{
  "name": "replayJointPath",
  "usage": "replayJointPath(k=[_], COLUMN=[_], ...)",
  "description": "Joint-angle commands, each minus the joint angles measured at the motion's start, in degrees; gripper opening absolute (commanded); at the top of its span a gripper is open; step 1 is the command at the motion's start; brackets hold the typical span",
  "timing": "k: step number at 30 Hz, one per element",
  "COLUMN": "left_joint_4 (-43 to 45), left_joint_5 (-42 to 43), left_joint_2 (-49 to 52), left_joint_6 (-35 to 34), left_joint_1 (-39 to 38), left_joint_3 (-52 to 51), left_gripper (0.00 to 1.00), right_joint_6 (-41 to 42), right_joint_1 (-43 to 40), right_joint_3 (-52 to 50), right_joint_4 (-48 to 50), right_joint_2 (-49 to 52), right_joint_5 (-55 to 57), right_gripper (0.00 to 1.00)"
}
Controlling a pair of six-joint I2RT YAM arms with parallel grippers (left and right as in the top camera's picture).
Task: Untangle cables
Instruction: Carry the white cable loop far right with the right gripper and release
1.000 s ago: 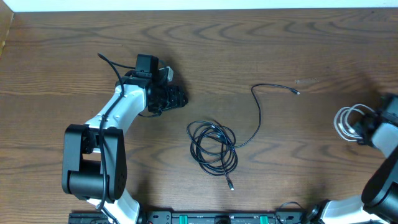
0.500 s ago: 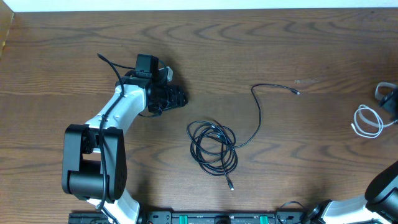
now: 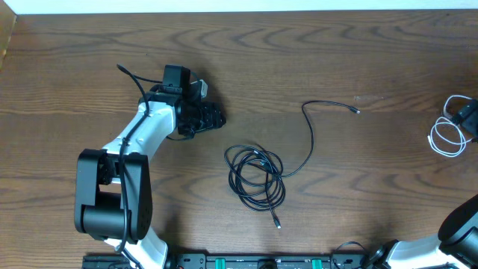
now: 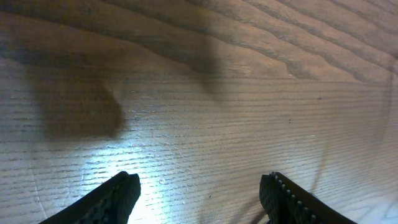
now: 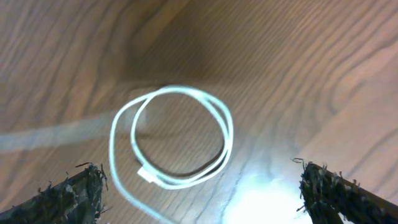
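Note:
A long black cable (image 3: 255,178) lies coiled at the table's middle, and its tail curves up to a plug end (image 3: 355,110). A short white cable (image 3: 446,139) lies looped on the wood by the right edge. In the right wrist view the white cable (image 5: 228,134) is a round loop on the table, beyond and between the fingertips. My right gripper (image 3: 467,116) (image 5: 200,191) hangs over it, open and holding nothing. My left gripper (image 3: 214,117) (image 4: 199,194) stands open over bare wood at the upper left, close to the black coil.
The left arm (image 3: 142,131) reaches from its base (image 3: 112,198) at the front left, with a thick black wire (image 3: 131,75) running along over it. The table's back edge (image 3: 239,12) runs along the top. Bare wood lies between the black coil and the white cable.
My right gripper has opened and let go of the white cable, pulling back towards the right edge. The white cable now lies further right. The left arm has not moved.

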Motion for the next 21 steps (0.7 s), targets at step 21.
replayJointPath(k=[21], left_joint_4=[-0.83], left_joint_5=[-0.11], left_joint_2=[0.59], left_joint_6=[-0.74], left_joint_1=[0.09], left_joint_3=[-0.7], left_gripper=[0.67], right_joint_6=[41.18], right_joint_1=[-7.91], right_joint_3=[-3.39], right_joint_4=[-8.31], right_joint_2=[0.33], right_joint_5=[-32.5], right_gripper=[0.99])
